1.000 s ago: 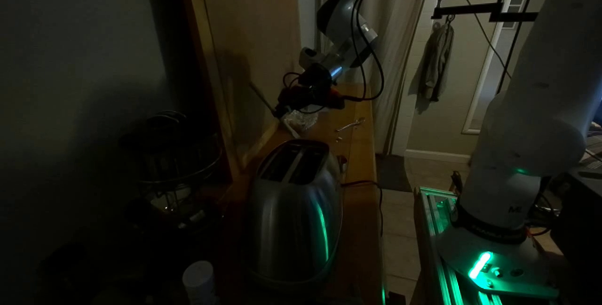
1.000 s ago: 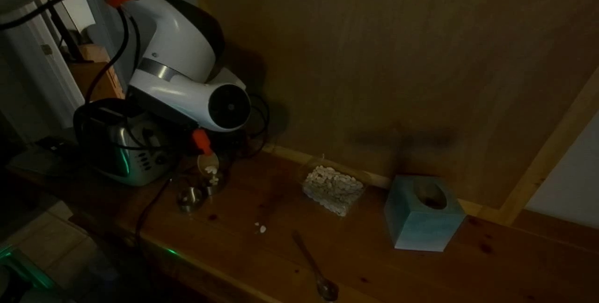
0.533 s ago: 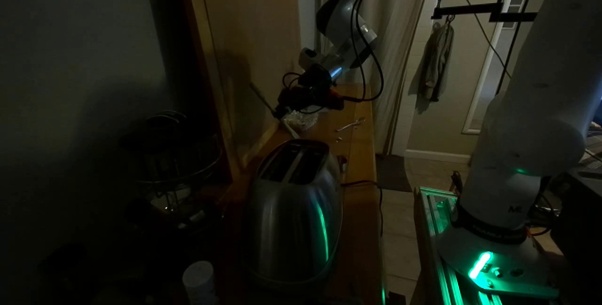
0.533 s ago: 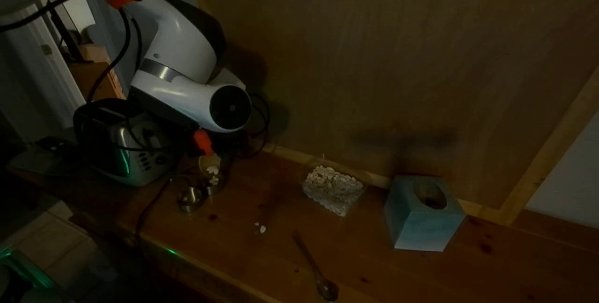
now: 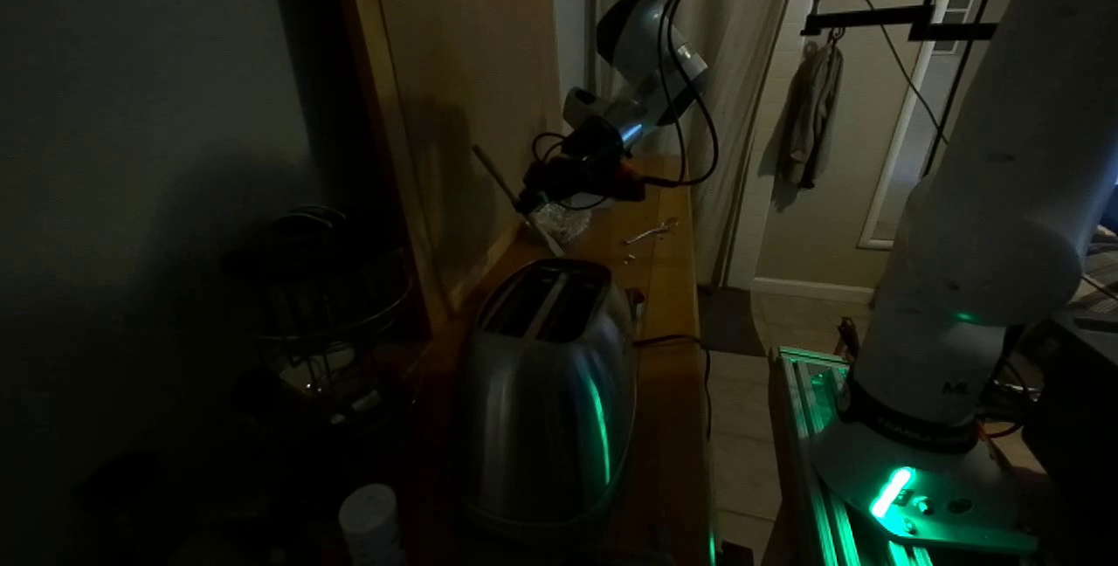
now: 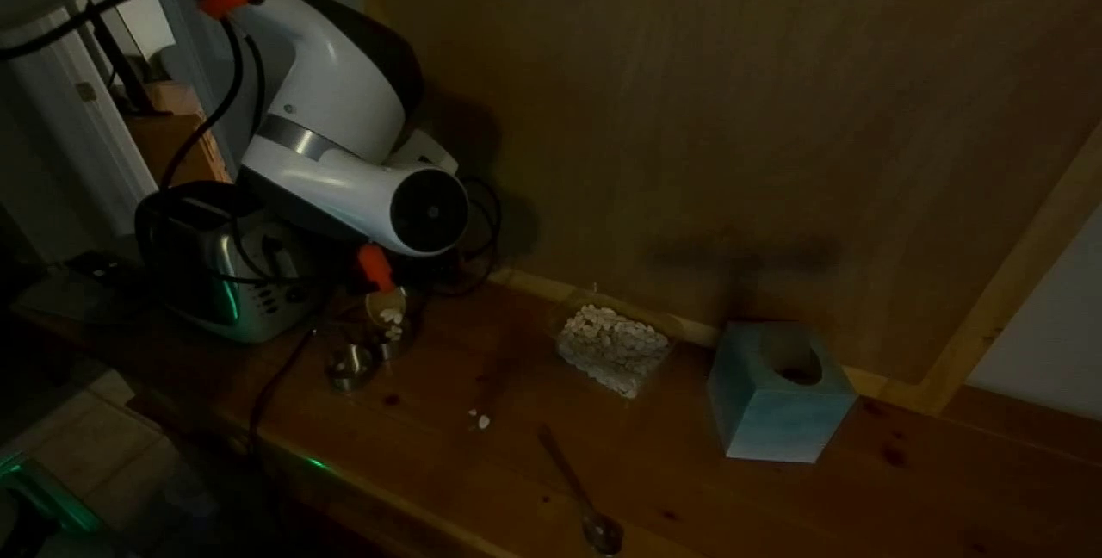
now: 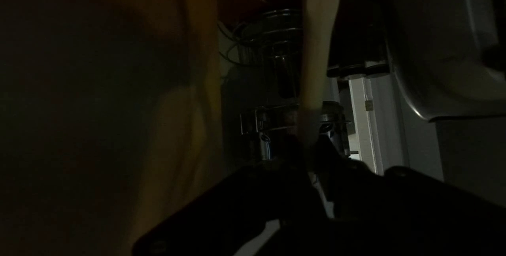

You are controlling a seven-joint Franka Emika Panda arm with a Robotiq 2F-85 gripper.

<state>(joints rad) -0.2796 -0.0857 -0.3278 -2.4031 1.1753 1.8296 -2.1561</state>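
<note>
The jaws are drawn nearly together and clamped on a pale stick [image 7: 315,62], which in the wrist view runs from them straight towards 12 o'clock and out past the top edge; the outline of the jaws is dim there. In an exterior view the stick crosses the jaws at a slant, one length reaching up towards 11 o'clock and the other down towards 5 o'clock, where its tip shows close to the upper edge of the toaster [image 5: 550,409]; whether the two touch cannot be told. From the jaws the toaster stands at 6 o'clock in that view, a clear container [image 5: 563,224] at 4 o'clock, and a spoon [image 5: 651,232] between 3 and 4 o'clock, all on the wooden bench [image 6: 732,506]. In an exterior view the white arm [image 6: 340,183] hides the jaws; from its wrist a small metal cup [image 6: 346,379] sits at 7 o'clock, and pale pieces [image 6: 616,343] fill the container at 4 o'clock, with a blue tissue box [image 6: 775,420] beyond it.
</note>
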